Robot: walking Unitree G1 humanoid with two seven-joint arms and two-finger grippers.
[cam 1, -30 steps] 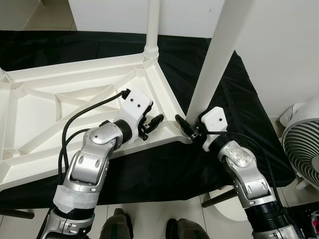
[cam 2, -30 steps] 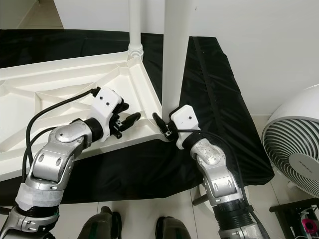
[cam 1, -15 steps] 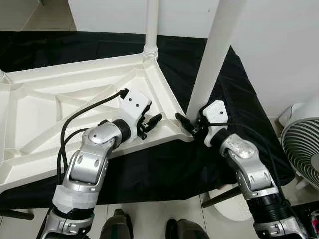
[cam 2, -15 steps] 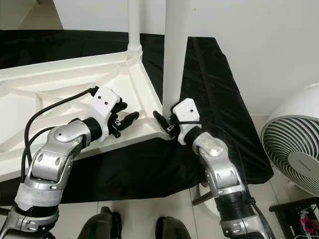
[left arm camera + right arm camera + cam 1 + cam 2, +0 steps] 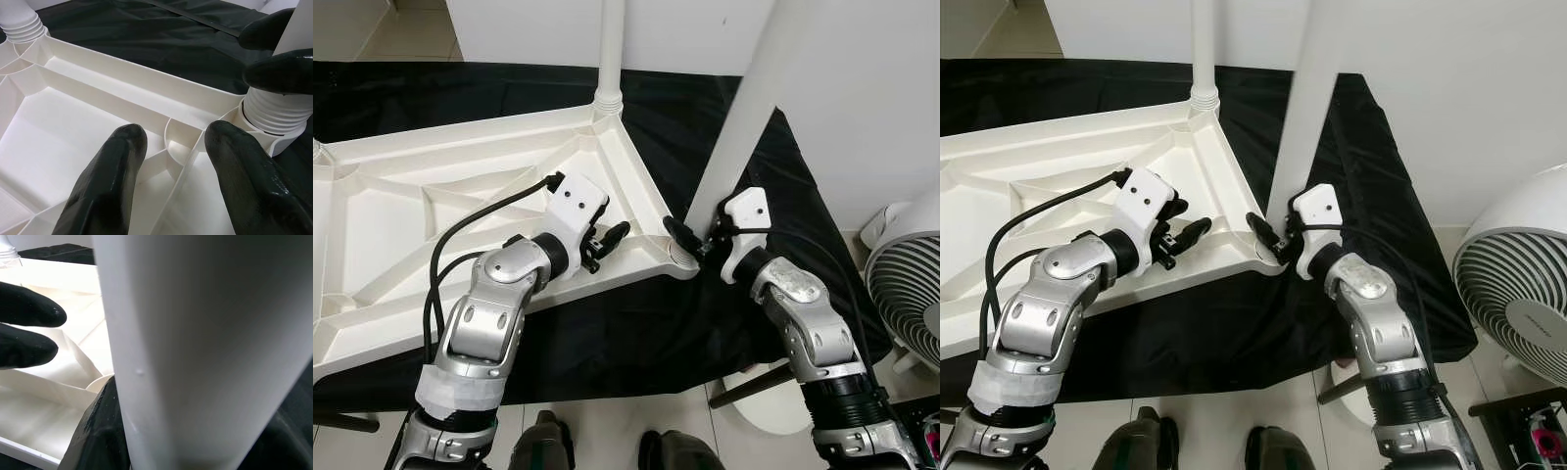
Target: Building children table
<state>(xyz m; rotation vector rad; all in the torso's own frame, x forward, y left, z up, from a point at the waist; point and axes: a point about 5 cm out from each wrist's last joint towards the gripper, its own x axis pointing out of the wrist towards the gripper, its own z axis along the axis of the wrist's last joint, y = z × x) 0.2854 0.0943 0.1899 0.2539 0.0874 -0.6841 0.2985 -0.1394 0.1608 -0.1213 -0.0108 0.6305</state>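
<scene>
Upside down on a counter [image 5: 773, 186] draped in black cloth lies the white ribbed plastic tabletop [image 5: 421, 225] of the children's table, its underside divided by raised ribs into shallow triangular compartments that hold nothing loose. At its far corner a white round plastic leg [image 5: 611, 39] stands upright, seated in a ribbed collar. At the near right corner a second white round plastic leg [image 5: 749, 108] leans over toward the robot's right, its ribbed lower end [image 5: 268, 117] sitting at the round corner socket [image 5: 677, 257]; whether it is fully seated I cannot tell.

The right gripper [image 5: 697, 240] is clamped around this tilted leg just above the socket, one black finger [image 5: 677, 231] lying across the leg's front. The left gripper [image 5: 607, 241] rests over the tabletop's near rim just left of that corner, its two black fingers [image 5: 110, 181] spread apart and holding nothing, with a small round rib pocket [image 5: 178, 142] of the underside between them.

Beyond the counter's right edge, on the pale tiled floor, stands a white round electric fan [image 5: 1518, 294]. A white wall [image 5: 862, 88] rises behind the counter.
</scene>
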